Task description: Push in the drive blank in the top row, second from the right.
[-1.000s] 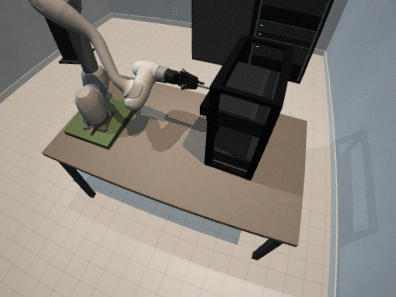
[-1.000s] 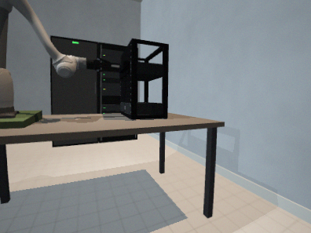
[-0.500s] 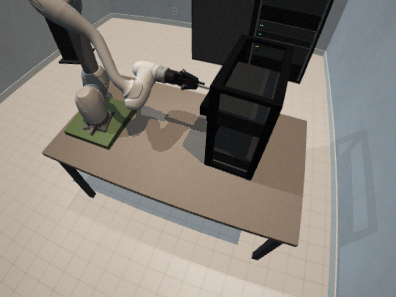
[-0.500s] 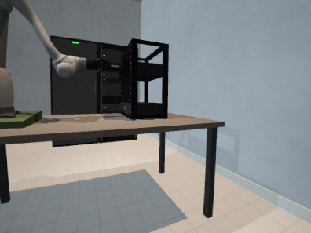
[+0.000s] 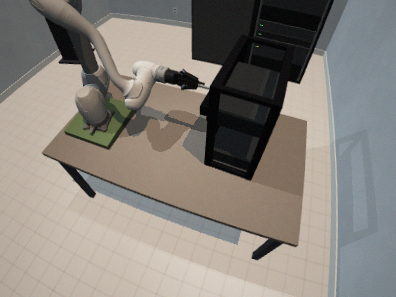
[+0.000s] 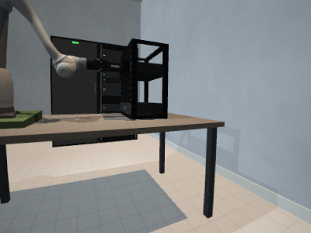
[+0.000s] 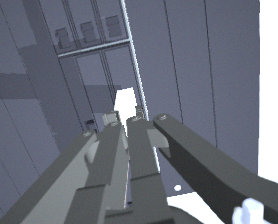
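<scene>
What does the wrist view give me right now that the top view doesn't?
Only the wrist view shows the gripper's fingers closed together with nothing between them, pointed at close grey panels with vertical seams; which blank they face is not clear. Only the top view shows the whole layout: the black rack standing on the table, the arm's green base plate, and the gripper near the rack's upper front edge. Both show the closed gripper close to the rack.

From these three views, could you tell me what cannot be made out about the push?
- Rack front: faces away in top view; edge-on in exterior view.
- Target blank: not identifiable in wrist view, closed gripper fills the foreground.
- Fingertip contact: too small in top view.
</scene>
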### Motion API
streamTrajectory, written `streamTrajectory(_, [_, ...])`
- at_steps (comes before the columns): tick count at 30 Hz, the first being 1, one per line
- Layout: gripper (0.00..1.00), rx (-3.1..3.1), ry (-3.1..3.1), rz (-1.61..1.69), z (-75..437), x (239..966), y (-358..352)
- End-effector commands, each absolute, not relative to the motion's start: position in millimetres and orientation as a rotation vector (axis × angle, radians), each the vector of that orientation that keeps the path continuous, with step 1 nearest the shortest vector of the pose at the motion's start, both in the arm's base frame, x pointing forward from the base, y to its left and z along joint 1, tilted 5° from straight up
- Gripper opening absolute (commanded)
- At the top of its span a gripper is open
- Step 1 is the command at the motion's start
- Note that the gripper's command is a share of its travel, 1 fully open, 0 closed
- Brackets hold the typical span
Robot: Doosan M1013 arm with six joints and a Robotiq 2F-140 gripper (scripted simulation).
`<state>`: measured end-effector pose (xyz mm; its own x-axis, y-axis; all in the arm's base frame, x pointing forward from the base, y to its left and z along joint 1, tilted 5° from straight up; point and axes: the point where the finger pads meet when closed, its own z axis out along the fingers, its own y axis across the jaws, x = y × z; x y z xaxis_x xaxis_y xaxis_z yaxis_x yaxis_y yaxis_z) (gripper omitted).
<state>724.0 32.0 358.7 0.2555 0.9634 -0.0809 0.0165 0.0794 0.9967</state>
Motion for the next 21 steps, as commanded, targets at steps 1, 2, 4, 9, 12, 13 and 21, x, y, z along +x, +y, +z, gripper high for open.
streamTrajectory(1, [0.00, 1.264, 1.059, 0.958, 358.6, 725.9, 32.4])
streamTrajectory(2, [0.00, 1.264, 1.059, 0.958, 358.6, 725.9, 32.4])
streamTrajectory(4, [0.00, 1.264, 1.059, 0.958, 358.6, 725.9, 32.4])
streamTrajectory(9, [0.00, 1.264, 1.059, 0.958, 358.6, 725.9, 32.4])
streamTrajectory(12, [0.00, 1.264, 1.059, 0.958, 358.6, 725.9, 32.4])
streamTrajectory(13, [0.00, 1.264, 1.059, 0.958, 358.6, 725.9, 32.4])
streamTrajectory(21, [0.00, 1.264, 1.059, 0.958, 359.0, 731.5, 30.9])
